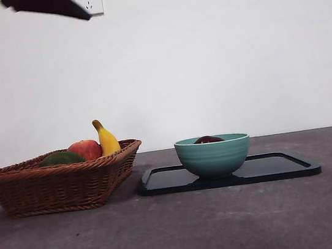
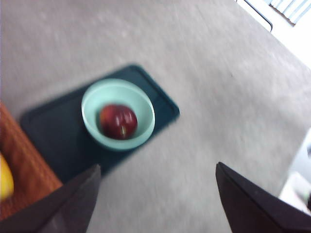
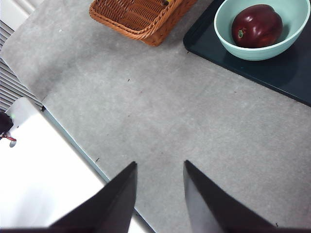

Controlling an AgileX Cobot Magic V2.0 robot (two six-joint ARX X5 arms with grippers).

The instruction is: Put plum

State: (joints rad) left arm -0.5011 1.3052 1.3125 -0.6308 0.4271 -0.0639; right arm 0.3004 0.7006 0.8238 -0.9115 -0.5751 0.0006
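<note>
The plum (image 3: 256,25) sits inside a teal bowl (image 1: 213,154) on a black tray (image 1: 283,167). The left gripper (image 2: 158,194) and right gripper (image 3: 160,194) hang above the table, jaws apart and empty.

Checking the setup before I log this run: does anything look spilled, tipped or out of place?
Nothing stands out. The plum sits inside the bowl, which stands upright on the tray. The basket holds its fruit, and both grippers are clear.
</note>
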